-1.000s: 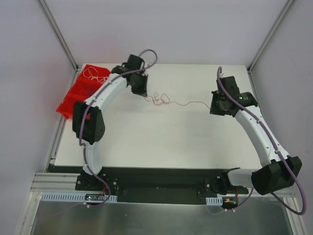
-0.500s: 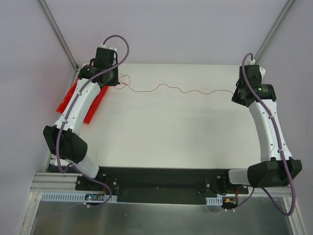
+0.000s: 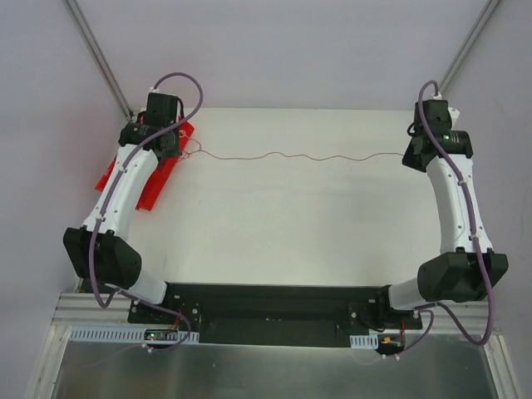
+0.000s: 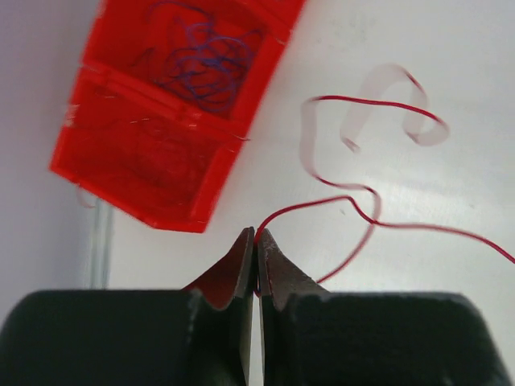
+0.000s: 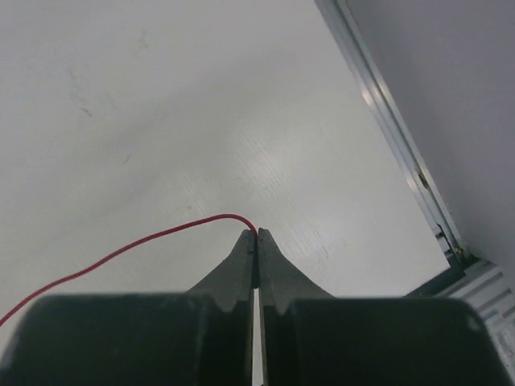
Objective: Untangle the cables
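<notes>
- Twice clamped, red cable point(image 4: 322, 199): left end in clenched left jaws, right end in clenched right jaws.
- Strung wavy across table point(image 3: 274, 233).
- Curls beside red bin point(image 4: 145, 161) holding purple cables point(image 4: 201, 60).

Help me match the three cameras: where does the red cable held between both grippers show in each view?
Top external: the red cable stretches side to side across the far part of the white table.
Left wrist: it curls right from the left gripper.
Right wrist: it arcs to the lower left from the right gripper.
Shared landmark: the white table.
</notes>
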